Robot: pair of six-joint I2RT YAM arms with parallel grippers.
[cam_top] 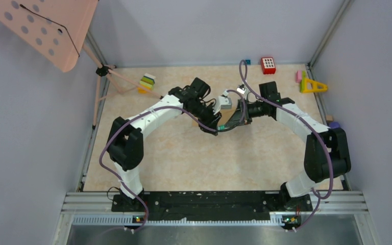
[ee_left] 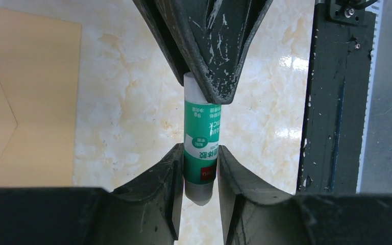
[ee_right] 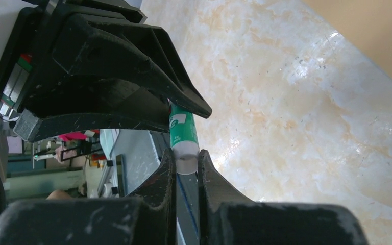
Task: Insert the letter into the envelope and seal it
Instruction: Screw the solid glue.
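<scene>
Apparently sits at glue prep, glue stick [ee_left: 200, 133] clamped in L gripper [ee_left: 200, 155], white end pinched by R gripper [ee_right: 186, 159]; leaves envelope [ee_left: 30, 102] gluing + sealing undone.

Plain pale grey walls [cam_top: 209, 30] close in a table [cam_top: 199, 163] with a glossy, beige, marble-patterned top that catches bright glare. A pink perforated stand [cam_top: 46, 30] on thin legs fills the far left corner. Small coloured blocks [cam_top: 268, 65] sit along the far edge.
</scene>
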